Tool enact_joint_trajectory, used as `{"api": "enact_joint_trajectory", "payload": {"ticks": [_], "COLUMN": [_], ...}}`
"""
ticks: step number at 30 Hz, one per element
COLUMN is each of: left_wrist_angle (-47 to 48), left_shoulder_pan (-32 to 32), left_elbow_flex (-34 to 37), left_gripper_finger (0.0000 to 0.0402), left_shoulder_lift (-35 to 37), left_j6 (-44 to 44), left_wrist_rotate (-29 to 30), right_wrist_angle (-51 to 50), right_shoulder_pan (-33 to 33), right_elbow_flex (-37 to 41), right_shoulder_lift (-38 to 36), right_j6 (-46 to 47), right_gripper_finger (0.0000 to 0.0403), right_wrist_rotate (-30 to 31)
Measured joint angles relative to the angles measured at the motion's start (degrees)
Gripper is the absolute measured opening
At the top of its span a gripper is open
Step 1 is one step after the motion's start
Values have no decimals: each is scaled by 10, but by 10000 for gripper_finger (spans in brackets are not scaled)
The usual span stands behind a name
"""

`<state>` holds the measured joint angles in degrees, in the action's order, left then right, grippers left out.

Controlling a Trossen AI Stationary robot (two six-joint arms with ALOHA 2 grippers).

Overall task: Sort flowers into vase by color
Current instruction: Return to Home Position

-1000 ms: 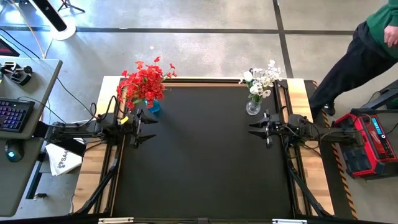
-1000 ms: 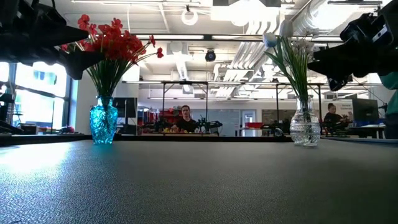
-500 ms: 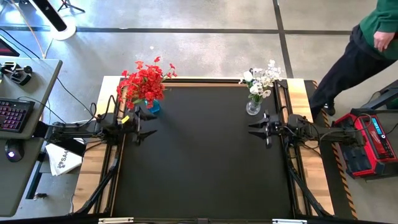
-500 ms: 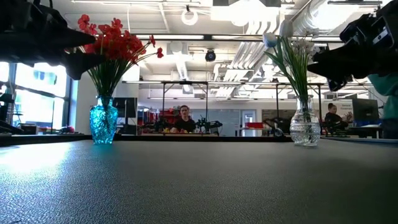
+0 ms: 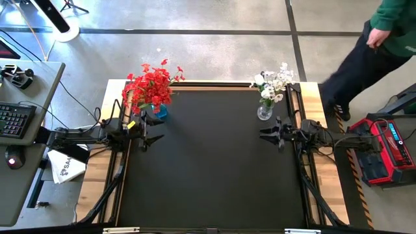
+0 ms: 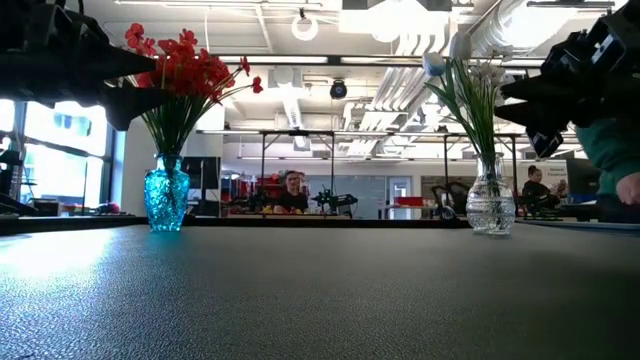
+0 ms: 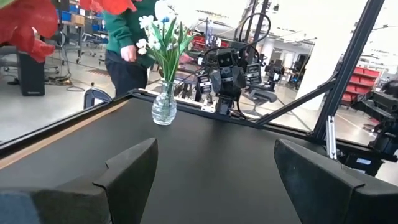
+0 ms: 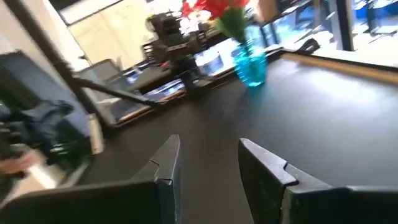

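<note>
The red flowers [image 5: 153, 84] stand bunched in the blue vase [image 5: 160, 112] at the table's [image 5: 214, 182] far left corner. The white flowers [image 5: 272, 83] stand in the transparent vase [image 5: 264, 112] at the far right corner. Both vases are upright, and each has only one colour in it.

From above, the left tool [image 5: 156, 130] hangs over the table's left edge, just beside the blue vase and apart from it. The right tool [image 5: 263, 134] hangs over the right edge, just beside the transparent vase. Each points inward across the table, and neither holds anything.

The high view leaves the finger gaps hard to judge, but the wrist views settle them. The left wrist view shows its two fingers [image 7: 130, 168] spread wide, with bare table between them. The right wrist view shows its fingers [image 8: 264, 165] parted by a narrower gap.

The low view shows the vases from the side, with their bases flat on the table and the green stems fanning out above their necks. In that view both arms are dark shapes at the upper corners, above the table.

A person [image 5: 364, 55] in a green top and dark trousers is on the floor beyond the far right corner. In the left wrist view the same person appears behind the white flowers. The low view also shows another person [image 6: 291, 190] in the room beyond the table.
</note>
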<state>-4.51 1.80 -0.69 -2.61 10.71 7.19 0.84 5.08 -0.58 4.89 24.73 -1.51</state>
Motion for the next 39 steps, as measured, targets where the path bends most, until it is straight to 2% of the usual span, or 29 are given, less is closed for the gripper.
{"api": "enact_joint_trajectory", "payload": {"ticks": [4, 7, 9, 11, 14, 19, 20, 39], "left_wrist_angle": [0, 2, 2, 2, 2, 3, 4, 28], "left_shoulder_pan": [0, 0, 0, 0, 0, 0, 0, 0], "left_elbow_flex": [0, 0, 0, 0, 0, 0, 0, 0], "left_gripper_finger": [309, 294, 268, 230, 158, 28, 15, 1], "left_shoulder_lift": [0, 0, 0, 0, 0, 0, 0, 0], "left_j6": [-9, 4, 10, 9, -7, -29, -33, -108], "left_wrist_rotate": [-5, -14, -25, -27, -26, -26, -27, -21], "right_wrist_angle": [5, 33, 82, 108, 93, 54, 46, 47], "right_shoulder_pan": [0, 0, -2, -4, -4, -5, -6, -56], "right_elbow_flex": [0, 0, 0, -3, -12, -14, -14, -14], "right_shoulder_lift": [0, -2, -9, -21, -43, -47, -47, -48], "right_j6": [-24, -68, -90, -120, -143, -143, -143, -197], "right_gripper_finger": [105, 101, 85, 54, 9, 4, 2, 0], "right_wrist_rotate": [35, 22, 6, -12, -21, -42, -46, -54]}}
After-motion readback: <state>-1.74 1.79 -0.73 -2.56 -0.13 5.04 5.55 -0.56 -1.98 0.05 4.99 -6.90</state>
